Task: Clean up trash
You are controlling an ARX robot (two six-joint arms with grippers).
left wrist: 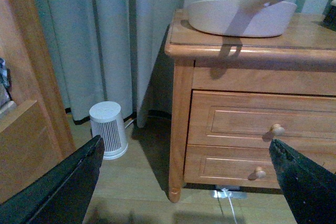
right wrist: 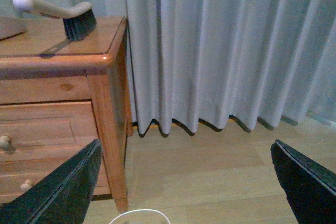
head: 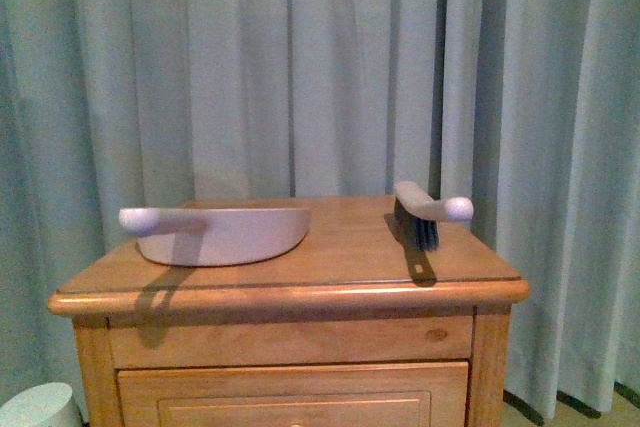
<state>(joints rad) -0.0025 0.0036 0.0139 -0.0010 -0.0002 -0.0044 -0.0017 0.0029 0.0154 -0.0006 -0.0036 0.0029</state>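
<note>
No crumpled white paper wad shows in any view; the trash is hidden or out of view. A pinkish-beige dustpan (head: pixel 222 233) with a handle lies on the left of the wooden cabinet top (head: pixel 340 257); it also shows in the left wrist view (left wrist: pixel 239 17). A hand brush (head: pixel 422 215) with dark bristles lies on the right of the top and shows in the right wrist view (right wrist: pixel 58 13). My left gripper (left wrist: pixel 186 182) is open and empty, low beside the cabinet's left front. My right gripper (right wrist: pixel 186 182) is open and empty, low by the cabinet's right side. Neither arm shows in the front view.
The cabinet has drawers with round knobs (left wrist: pixel 277 129). A small white ribbed appliance (left wrist: pixel 107 128) stands on the floor left of the cabinet, also in the front view (head: pixel 38 407). Grey curtains (head: pixel 300 67) hang behind. Another wooden piece of furniture (left wrist: pixel 26 103) stands further left. A white cord (right wrist: pixel 136 213) lies on the floor.
</note>
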